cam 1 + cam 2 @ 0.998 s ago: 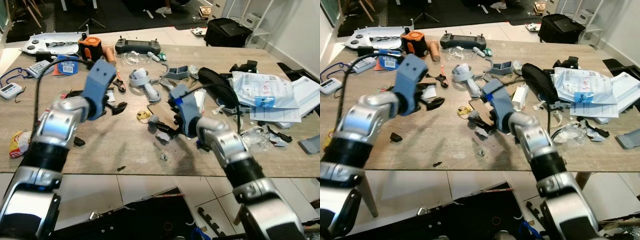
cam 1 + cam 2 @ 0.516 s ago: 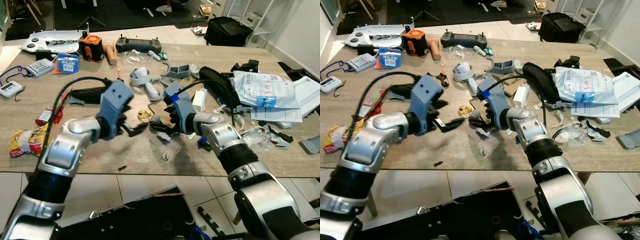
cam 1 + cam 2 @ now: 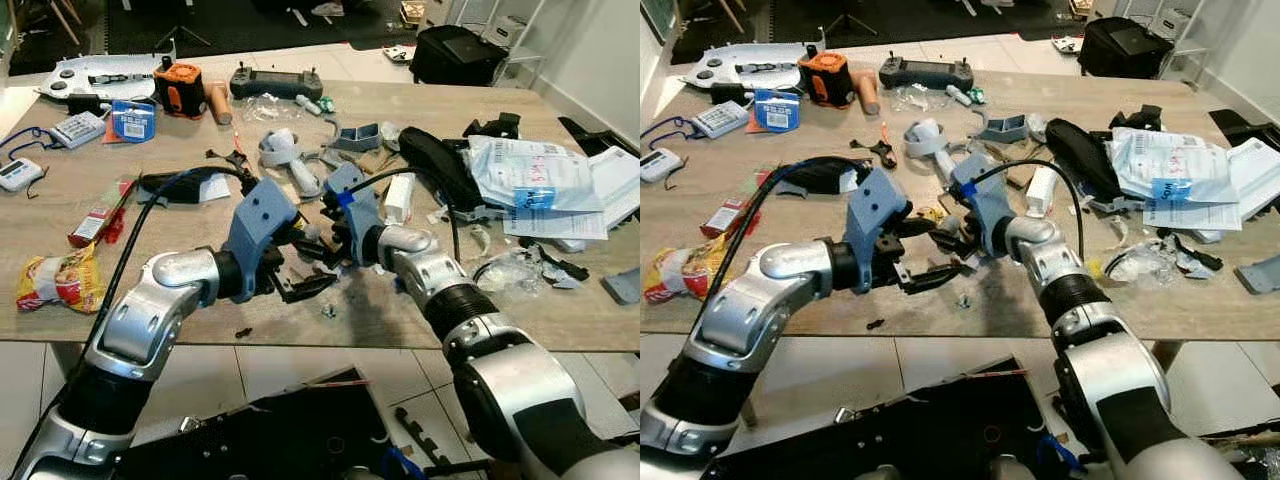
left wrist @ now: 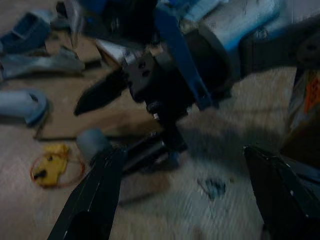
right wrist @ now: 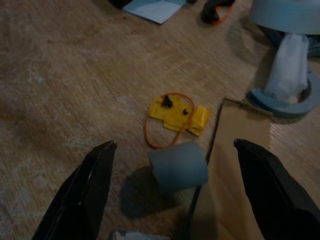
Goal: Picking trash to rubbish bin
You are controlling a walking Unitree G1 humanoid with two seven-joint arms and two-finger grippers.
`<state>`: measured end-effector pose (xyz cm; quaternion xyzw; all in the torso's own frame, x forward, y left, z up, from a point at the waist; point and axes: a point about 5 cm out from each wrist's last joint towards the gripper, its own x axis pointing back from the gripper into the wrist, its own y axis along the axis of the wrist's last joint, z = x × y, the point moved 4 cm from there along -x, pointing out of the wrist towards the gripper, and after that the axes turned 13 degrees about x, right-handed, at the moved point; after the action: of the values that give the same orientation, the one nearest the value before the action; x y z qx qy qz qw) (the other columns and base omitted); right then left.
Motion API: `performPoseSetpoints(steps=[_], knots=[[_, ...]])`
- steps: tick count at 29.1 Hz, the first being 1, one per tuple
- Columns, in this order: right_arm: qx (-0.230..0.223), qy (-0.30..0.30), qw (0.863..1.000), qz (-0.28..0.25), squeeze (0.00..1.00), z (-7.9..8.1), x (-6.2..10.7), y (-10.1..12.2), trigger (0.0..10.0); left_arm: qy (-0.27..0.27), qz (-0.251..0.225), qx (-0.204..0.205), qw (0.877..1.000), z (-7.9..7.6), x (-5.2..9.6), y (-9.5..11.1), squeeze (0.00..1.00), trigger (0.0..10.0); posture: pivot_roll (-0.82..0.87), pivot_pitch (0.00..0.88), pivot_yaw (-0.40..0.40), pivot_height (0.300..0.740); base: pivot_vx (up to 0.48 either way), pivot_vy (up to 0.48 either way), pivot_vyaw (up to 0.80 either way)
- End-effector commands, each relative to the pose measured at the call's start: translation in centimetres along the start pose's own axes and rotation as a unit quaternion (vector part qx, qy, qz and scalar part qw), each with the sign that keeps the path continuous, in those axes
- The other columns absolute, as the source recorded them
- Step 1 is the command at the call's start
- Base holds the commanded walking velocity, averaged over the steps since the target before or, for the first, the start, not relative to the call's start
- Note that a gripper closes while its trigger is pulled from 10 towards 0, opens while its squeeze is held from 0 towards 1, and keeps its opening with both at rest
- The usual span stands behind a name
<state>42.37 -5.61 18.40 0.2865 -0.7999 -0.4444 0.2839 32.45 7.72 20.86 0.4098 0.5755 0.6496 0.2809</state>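
Bare wood left of grey cylinder [image 5: 178,166]; yellow tag [image 5: 176,114] just behind it, cardboard [image 5: 232,165] touching its right side.

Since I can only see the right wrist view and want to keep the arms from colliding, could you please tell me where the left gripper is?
Observer: The left gripper sits close beside the right gripper, on the side nearer the robot, with its fingers open.
Operator: Thank you. Is it near the grey cylinder that lies between my fingers?
Observer: Yes. The left wrist view has the grey cylinder lying just ahead of the left gripper's fingers.
Operator: Is there any trash farther off?
Observer: A yellow and red snack wrapper lies near the front edge of the table, on the robot's left.
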Motion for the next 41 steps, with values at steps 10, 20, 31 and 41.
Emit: performPoseSetpoints(steps=[10,20,31,41], knots=[[0.024,-0.008,1.0,-0.007,0.0,0.1,-0.1,-0.1,9.0,-0.028,0.033,-0.011,0.999,-1.1,0.2,-1.0,0.0,10.0,0.14,0.224,-0.027,0.74,0.0,0.0,0.0],[0.016,-0.014,1.0,-0.01,0.0,-0.1,0.1,-0.4,0.0,-0.031,0.038,-0.014,0.999,-1.1,0.2,-1.1,0.0,10.0,0.14,0.224,-0.025,0.74,0.0,0.0,0.0],[0.025,-0.007,1.0,-0.002,0.0,0.1,0.3,-0.9,0.0,-0.032,0.043,-0.014,0.998,-1.0,0.3,-1.2,0.0,10.0,0.14,0.222,-0.024,0.74,0.0,0.0,0.0],[-0.007,-0.048,0.997,-0.054,0.0,-2.2,0.9,1.3,0.0,-0.016,0.021,-0.01,1.0,-0.5,0.3,-0.5,0.0,10.0,0.15,0.206,-0.021,0.74,0.0,0.0,0.0]])
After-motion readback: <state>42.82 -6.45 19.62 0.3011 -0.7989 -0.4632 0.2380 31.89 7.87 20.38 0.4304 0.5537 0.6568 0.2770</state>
